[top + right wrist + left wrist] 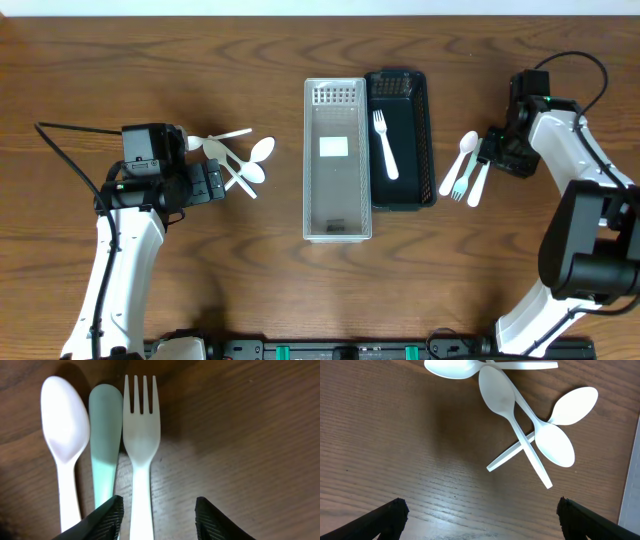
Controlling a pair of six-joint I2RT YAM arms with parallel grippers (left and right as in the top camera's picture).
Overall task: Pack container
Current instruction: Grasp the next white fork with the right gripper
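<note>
Just one fork (385, 150) sits in your black tray (428, 140) mid-desk, while spoons (240, 162) wait by the left edge near the spread left tool (480, 510) and three utensils (465, 175) by the right edge near the half-open right tool (159, 510).

Left hand (481, 516) spread wide; right hand (160, 516) parted.

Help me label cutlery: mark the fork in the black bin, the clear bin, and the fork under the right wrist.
fork in the black bin (385, 148): overhead, handle.
clear bin (337, 195): overhead, bare floor.
fork on the table (141, 460): right wrist, neck.
</note>
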